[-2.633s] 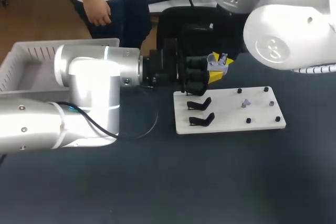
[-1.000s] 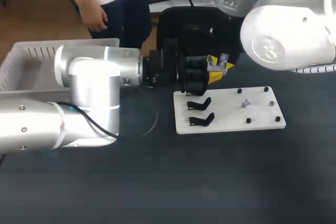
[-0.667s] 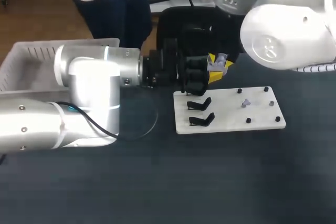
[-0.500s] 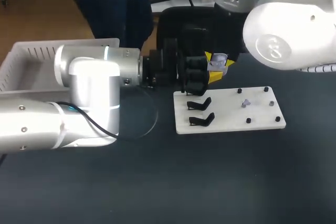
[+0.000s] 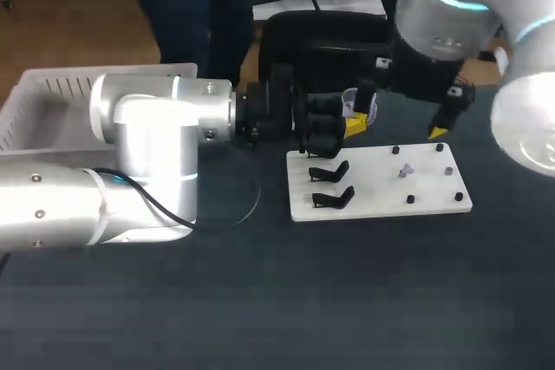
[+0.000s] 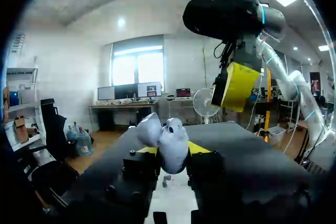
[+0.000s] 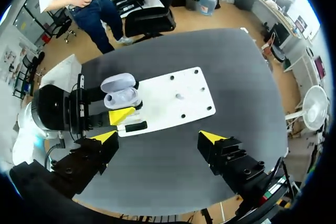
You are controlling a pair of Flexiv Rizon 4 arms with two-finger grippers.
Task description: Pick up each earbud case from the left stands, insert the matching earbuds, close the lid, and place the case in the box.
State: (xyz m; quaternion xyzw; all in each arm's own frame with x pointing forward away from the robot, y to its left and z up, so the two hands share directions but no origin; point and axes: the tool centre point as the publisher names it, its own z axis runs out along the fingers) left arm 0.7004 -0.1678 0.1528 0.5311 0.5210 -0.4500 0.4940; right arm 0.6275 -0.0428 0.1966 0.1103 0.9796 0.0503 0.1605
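My left gripper is shut on a lilac earbud case and holds it off the table beside the white board. In the left wrist view the case sits between the yellow fingertips with its lid raised. High above the board, my right gripper stands wide open and holds nothing. The right wrist view looks straight down between its open gripper on the case and the board. One small lilac earbud lies on the board.
Two empty black stands occupy the board's left part, with several black pegs to their right. A white box sits at the table's far left, behind my left arm.
My right gripper has opened wide and moved away from the case, swinging to the right over the board. My left gripper has kept the case in the same place.
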